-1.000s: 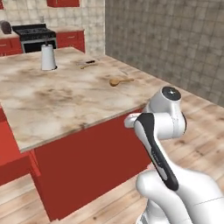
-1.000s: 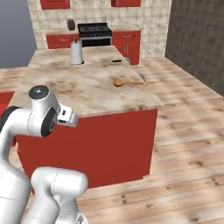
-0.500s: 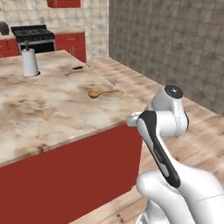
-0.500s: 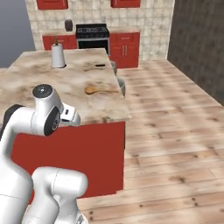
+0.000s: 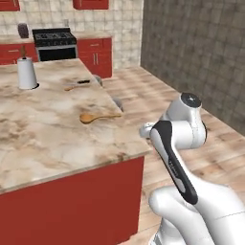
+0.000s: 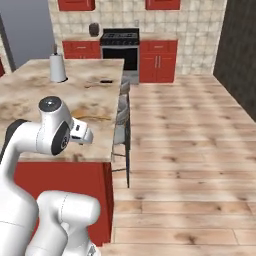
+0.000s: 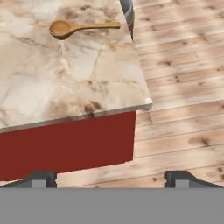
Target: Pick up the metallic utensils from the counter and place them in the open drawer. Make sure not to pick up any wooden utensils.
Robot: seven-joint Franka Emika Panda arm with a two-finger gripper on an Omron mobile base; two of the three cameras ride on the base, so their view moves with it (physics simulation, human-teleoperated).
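Gripper [image 7: 113, 178] wide open, nothing btwn the tips, hanging off the counter [image 5: 43, 139] corner on the near side of the wooden spoon [image 7: 81, 27]; red cabinet face below. Landmark = that wooden spoon: tan, round bowl, long straight handle, lying flat on the beige-brown marbled stone. Leave it alone. Beyond it, well apart along the top, a small dark-handled piece, prob. the knife [image 5: 82, 83], black handle w/ a thin pale blade, also flat. Metal spoon: too small to make out from here. Further past the wooden spoon, off to its left, a white upright cylinder [image 5: 27, 72]. Grey metal stool [image 6: 121, 115] stands just off the counter edge beside the spoon's handle end. Handling est.: knife light, stiff, slick steel on polished stone, likely to skate if nudged; lies low, so fingers must come down to the surface. Would take it across the handle, jaws square to its length, blade left free. Reach looks long from here, so prob. approach first.
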